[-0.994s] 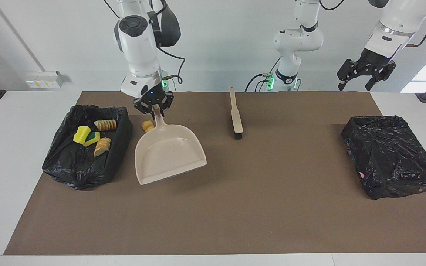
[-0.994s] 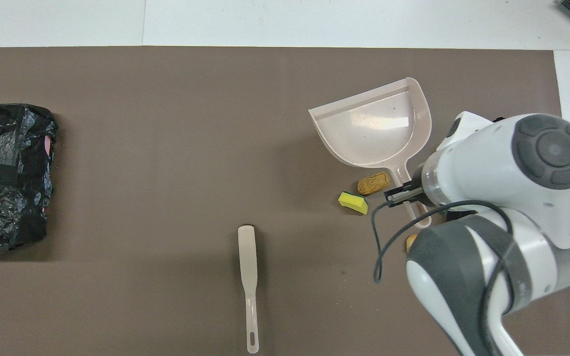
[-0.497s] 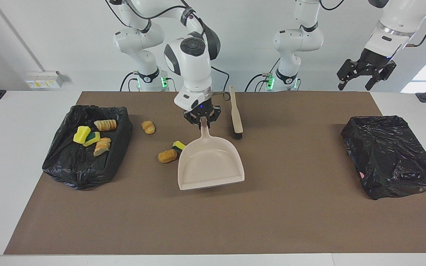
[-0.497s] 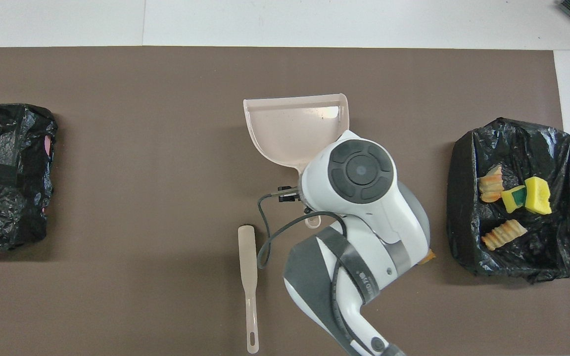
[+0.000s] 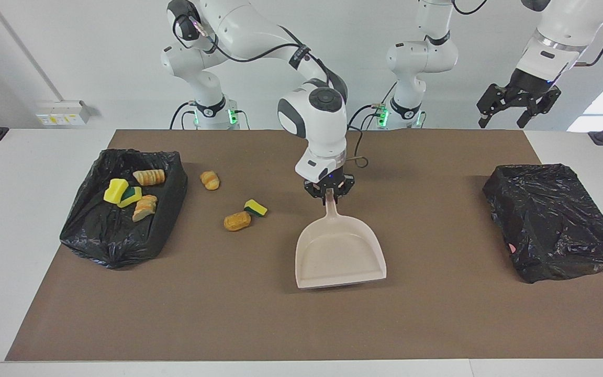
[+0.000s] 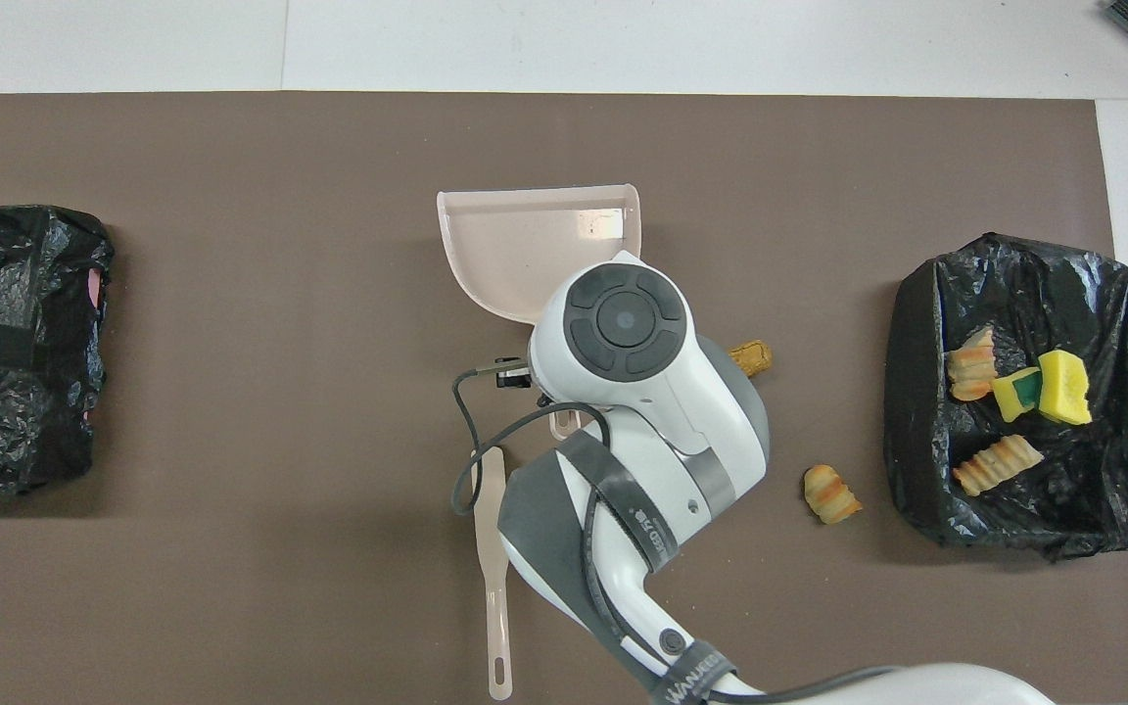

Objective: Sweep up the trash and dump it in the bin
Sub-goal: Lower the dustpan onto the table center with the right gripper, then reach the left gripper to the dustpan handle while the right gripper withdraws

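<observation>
My right gripper (image 5: pixel 329 192) is shut on the handle of the beige dustpan (image 5: pixel 339 251), which is held low over the middle of the mat, its pan (image 6: pixel 535 245) empty. Three bits of trash lie on the mat between the dustpan and the bin at the right arm's end: a striped croissant piece (image 5: pixel 210 179) (image 6: pixel 830 493), a brown bread piece (image 5: pixel 237 221) (image 6: pixel 750 357) and a yellow-green sponge chunk (image 5: pixel 255 208). That black-lined bin (image 5: pixel 118 246) (image 6: pixel 916 392) holds several sponge and bread bits. My left gripper (image 5: pixel 505 118) hangs open and high over the left arm's end, waiting.
The brush lies nearer the robots than the dustpan; nearly all of it shows past the right arm in the overhead view. A second black-lined bin (image 5: pixel 553 225) (image 6: pixel 16 343) stands at the left arm's end of the table.
My right arm has carried the dustpan away from the bin at its own end to the middle of the mat, uncovering the three loose bits. The left arm has stayed still.
</observation>
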